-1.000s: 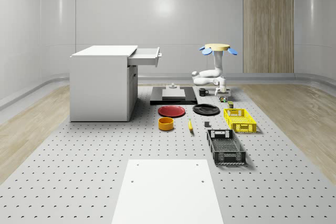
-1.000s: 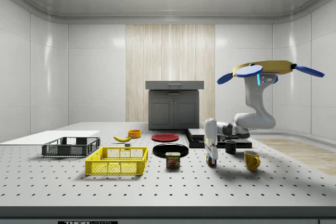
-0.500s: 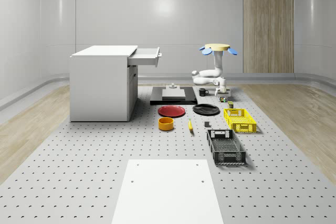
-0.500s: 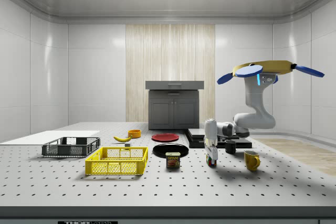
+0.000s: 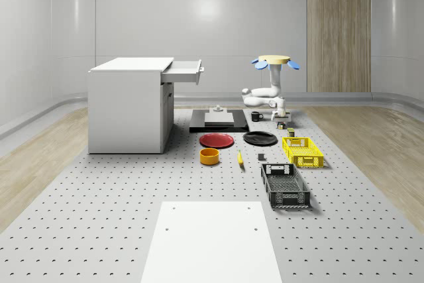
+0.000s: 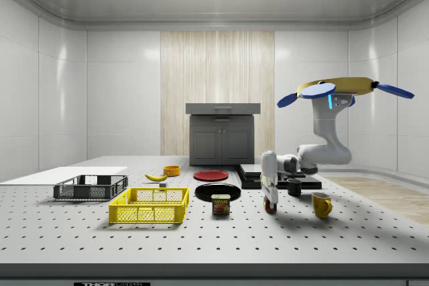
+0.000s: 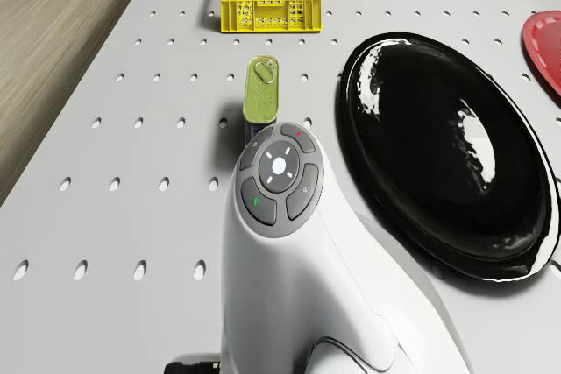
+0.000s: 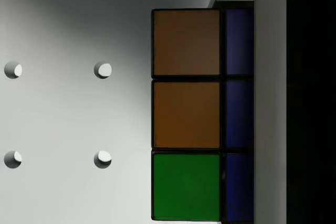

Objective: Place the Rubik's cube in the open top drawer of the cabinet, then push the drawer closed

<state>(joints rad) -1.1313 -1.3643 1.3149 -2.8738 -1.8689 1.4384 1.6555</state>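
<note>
Side view: the drone [image 6: 338, 89] hovers above the table [image 6: 201, 232]. Its claw [image 6: 270, 202] is at the Rubik's cube [image 8: 186, 114], which sits on the table.

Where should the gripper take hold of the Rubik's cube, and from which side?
Grip two opposite flat side faces of the Rubik's cube, coming from straight above, because it sits square on the perforated table. The gripper points down at it, and the drone hovers above the table.
</note>
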